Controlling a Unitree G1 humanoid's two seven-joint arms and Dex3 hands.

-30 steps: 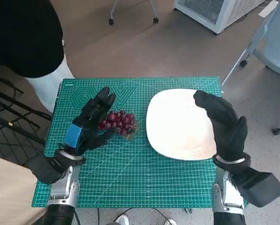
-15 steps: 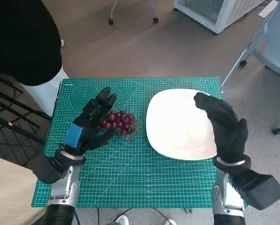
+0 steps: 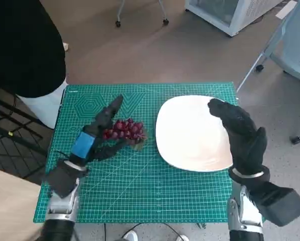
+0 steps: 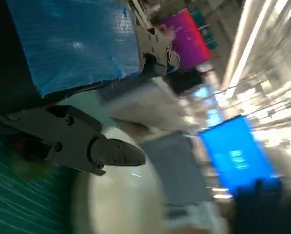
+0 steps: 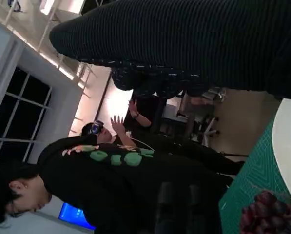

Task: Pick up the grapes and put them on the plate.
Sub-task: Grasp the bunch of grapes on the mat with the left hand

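Note:
A bunch of dark red grapes (image 3: 125,130) lies on the green cutting mat (image 3: 139,191), left of the white plate (image 3: 187,133). My left hand (image 3: 95,134) is turned on edge against the bunch's left side; one finger reaches past its far side and the thumb curls along its near side. The grapes still rest on the mat. My right hand (image 3: 238,134) hovers over the plate's right rim, fingers apart and holding nothing. In the right wrist view the grapes (image 5: 268,212) and the plate's edge (image 5: 289,146) show below the glove (image 5: 184,44). The left wrist view is blurred.
A person in black stands at the table's far left corner (image 3: 24,45). Chair legs (image 3: 260,63) and a white appliance (image 3: 230,12) stand on the floor beyond the table. More people (image 5: 87,175) show in the right wrist view.
My left hand has rolled onto its edge and its fingers have drawn closer round the grapes; the forearm has swung left. The grapes and my right hand have stayed put.

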